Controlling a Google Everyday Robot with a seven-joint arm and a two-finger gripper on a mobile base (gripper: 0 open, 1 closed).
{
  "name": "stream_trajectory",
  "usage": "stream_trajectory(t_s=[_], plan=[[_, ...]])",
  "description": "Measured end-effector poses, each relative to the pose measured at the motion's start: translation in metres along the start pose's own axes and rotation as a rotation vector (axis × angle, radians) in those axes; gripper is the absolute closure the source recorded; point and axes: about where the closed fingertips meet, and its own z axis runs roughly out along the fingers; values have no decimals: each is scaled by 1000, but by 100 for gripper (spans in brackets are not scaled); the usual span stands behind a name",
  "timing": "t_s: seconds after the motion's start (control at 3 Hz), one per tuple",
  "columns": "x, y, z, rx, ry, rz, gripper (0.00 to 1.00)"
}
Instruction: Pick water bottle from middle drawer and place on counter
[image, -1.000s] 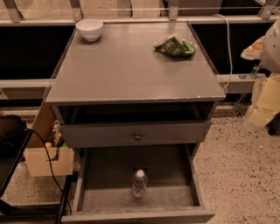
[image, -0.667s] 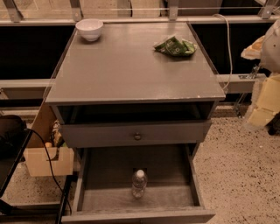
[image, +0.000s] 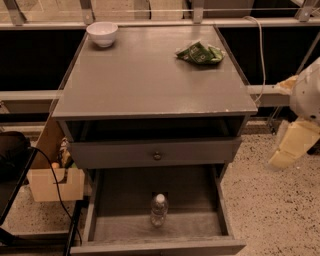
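Claw (image: 294, 146) off the bench's (image: 150, 85) right side. It's open and empty.
Water bottle (image: 159, 210) stands in open middle drawer (image: 120, 200), down-left of claw; knobbed drawer front (image: 110, 153) just above; bowl (image: 102, 33), green pkt (image: 199, 52) up-left.

From the gripper (image: 289, 149) at the right edge: green packet (image: 199, 52) up-left, white bowl (image: 102, 33) farther left, cardboard box (image: 49, 176) far left.

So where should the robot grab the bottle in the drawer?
Grip the water bottle around its body below the cap, coming from above: it stands upright in the middle drawer, away from its walls. The gripper is off to the right.
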Motion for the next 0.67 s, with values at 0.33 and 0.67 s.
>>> stream_trajectory(t_s=[0.33,0.67], plan=[[11,9,28,-1,-28,31,0],[25,22,62,-21,-75,58,0]])
